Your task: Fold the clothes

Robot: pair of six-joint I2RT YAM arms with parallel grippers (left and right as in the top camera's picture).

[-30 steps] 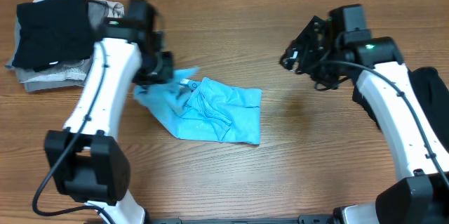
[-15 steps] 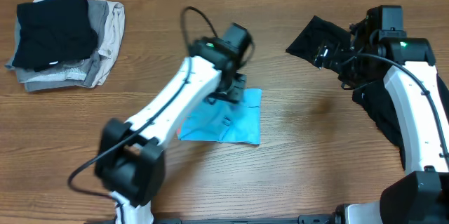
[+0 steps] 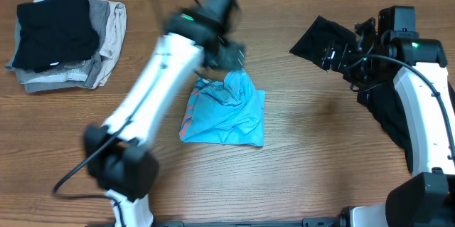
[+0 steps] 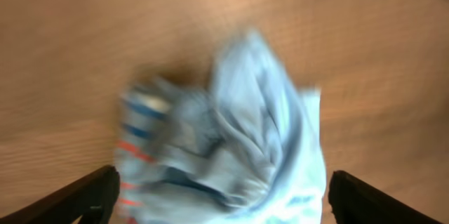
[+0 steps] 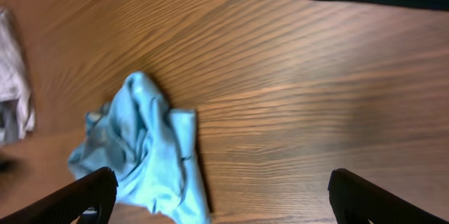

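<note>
The light blue T-shirt [image 3: 227,113] lies in a crumpled heap at the middle of the wooden table [image 3: 306,170]. One bunched peak points up toward the left gripper [image 3: 229,55], and coral-red marks show along its left edge. The left arm [image 3: 153,99] runs from the lower left of the overhead view to upper centre and is smeared by motion blur, so from above I cannot tell whether the gripper touches the cloth. The left wrist view is also blurred. It shows the two fingers [image 4: 95,196] set wide apart at the bottom corners of the frame, with the shirt on the wood between and beyond them. Nothing there is visibly pinched.

At the upper right of the overhead view, the right gripper [image 3: 340,55] sits just beside a black garment [image 3: 320,38]. Cables clutter that spot, so contact is hard to judge from above. In the right wrist view its fingers are likewise spread to the bottom corners, and the black garment is only a strip cut off by the top edge.

A dark cloth [image 3: 387,113] is partly hidden under the right arm [image 3: 419,113], and its shape cannot be made out. A pile of clothes [image 3: 57,35], black on top of grey, sits at the upper left, well apart from the shirt.
</note>
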